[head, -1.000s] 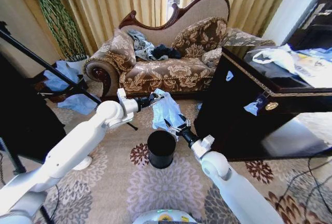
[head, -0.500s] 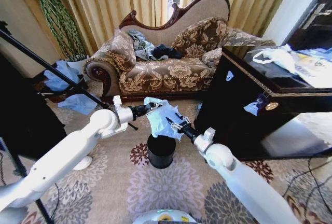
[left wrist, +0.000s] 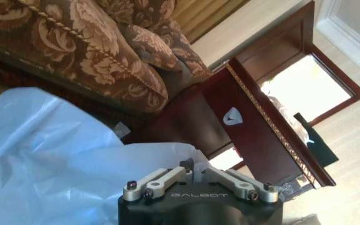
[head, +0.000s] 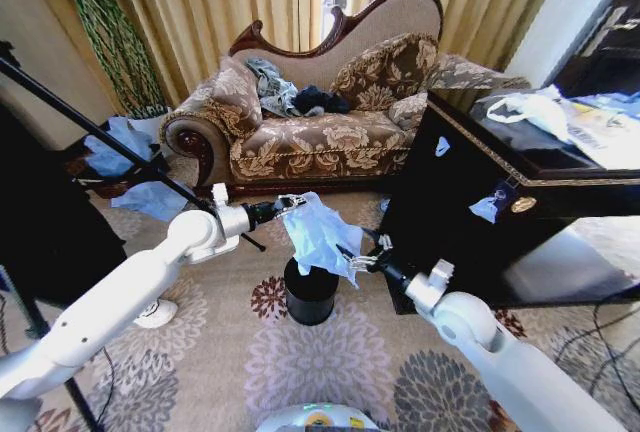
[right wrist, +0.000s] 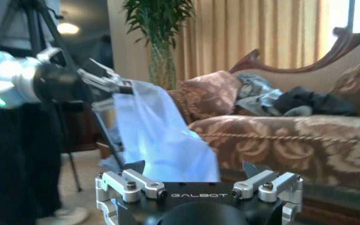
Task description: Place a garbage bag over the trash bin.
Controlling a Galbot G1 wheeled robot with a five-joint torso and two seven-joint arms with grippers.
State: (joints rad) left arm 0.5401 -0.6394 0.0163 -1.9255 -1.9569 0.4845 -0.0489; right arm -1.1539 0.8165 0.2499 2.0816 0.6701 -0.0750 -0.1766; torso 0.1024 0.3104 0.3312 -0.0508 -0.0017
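The thin, pale blue, slightly see-through garbage bag hangs stretched in the air between the two arms, right above the small black cylindrical trash bin, which stands upright on the flowered carpet in front of the brown brocade sofa. The left gripper comes in from the left with its fingers clenched on the bag's upper corner; from the right wrist view you can see that left gripper pinching the top edge while the bag drapes down from it like a sheet. The right gripper reaches in from the other side, lower down, and is open beside the bag's lower right edge, just above and beside the bin's rim. The bag's bottom hem seems to touch or overlap the bin's opening (I cannot tell for certain whether it actually rests on the rim). In the left wrist view the bag billows wide beside the gripper's black body. A dark wooden cabinet stands just to the right of the bin.
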